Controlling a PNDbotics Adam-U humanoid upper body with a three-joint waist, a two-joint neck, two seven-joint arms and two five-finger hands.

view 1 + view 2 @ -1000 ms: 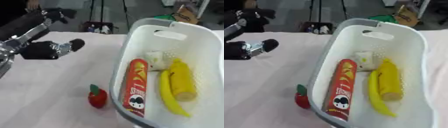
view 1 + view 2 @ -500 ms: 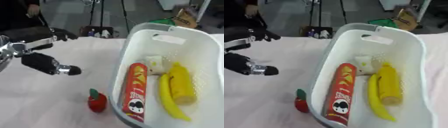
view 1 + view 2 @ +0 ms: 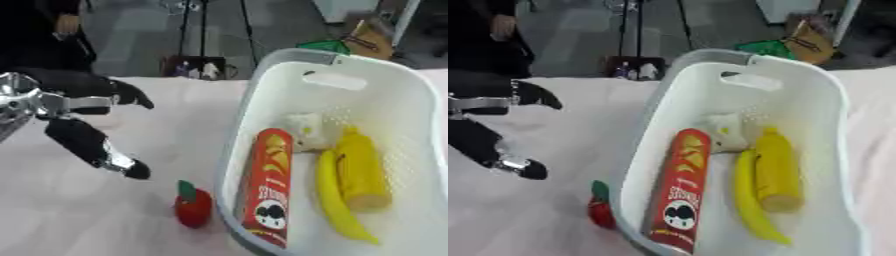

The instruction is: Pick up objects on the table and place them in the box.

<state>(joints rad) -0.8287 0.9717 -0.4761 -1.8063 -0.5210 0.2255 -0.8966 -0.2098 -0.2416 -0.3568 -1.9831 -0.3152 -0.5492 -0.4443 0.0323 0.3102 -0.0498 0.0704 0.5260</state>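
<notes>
Here, left hand (image 3: 61, 107) spread wide above the bench (image 3: 79, 210), holding nothing: upper fingers (image 3: 127, 94) reaching right, thumb (image 3: 96, 150) angling down and right, a broad gap between them. Just below and right of the thumb tip, resting on the bench: a small red fruit (image 3: 193, 207) with a green top, close against the outer wall of the white basket (image 3: 262, 100). Farther right, inside the basket: a red chip can (image 3: 265, 187) lying lengthwise, a yellow banana (image 3: 337, 200), a yellow bottle (image 3: 360, 170), and a pale, blurred lump (image 3: 302, 131) above them.
</notes>
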